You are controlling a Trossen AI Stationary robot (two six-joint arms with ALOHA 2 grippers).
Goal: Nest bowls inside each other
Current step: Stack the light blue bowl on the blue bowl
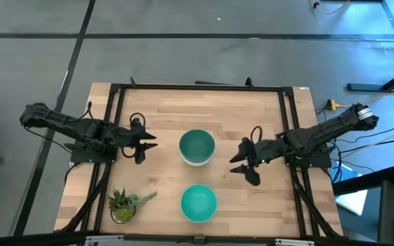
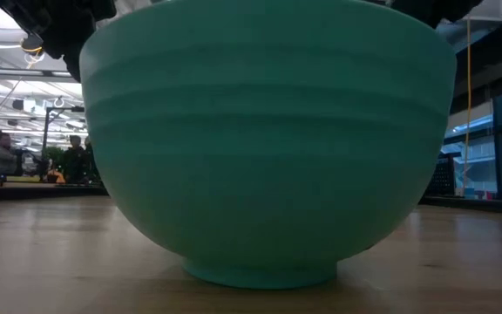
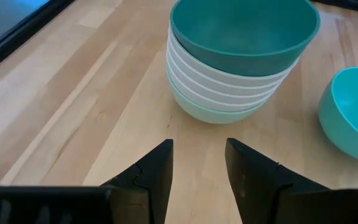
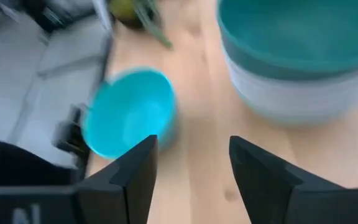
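Poised either side of the bowls, both empty: left gripper (image 1: 149,145) just left of the stack, fingers (image 3: 157,174) parted and aimed at it; right gripper (image 1: 246,166) to the stack's right, nearer the front edge, fingers (image 4: 138,171) spread, holding nothing.

Spread beneath everything, a pale wooden table (image 1: 163,109) framed by dark rails.

Centred on the table, a nested stack (image 3: 235,68): dark teal bowl (image 1: 197,145) on top, white bowls (image 3: 219,87) beneath it, a pale mint bowl (image 3: 213,113) at the bottom. Apparently four white rims, though hard to count for certain.

Alone near the front edge, well apart from the stack, the bright turquoise bowl (image 1: 198,202), upright and looming large in the low view (image 2: 264,139). Seemingly the last one left to nest.

Tucked at the front left corner, a small spiky potted plant (image 1: 123,203), near the turquoise bowl but not touching.

Risks ahead, as judged: a smooth curved wall slipping out of a rim pinch; a tilted release onto the teal bowl leaving it cocked rather than seated; a hard set-down nudging the tall stack sideways; a low swing from the left clipping the plant.
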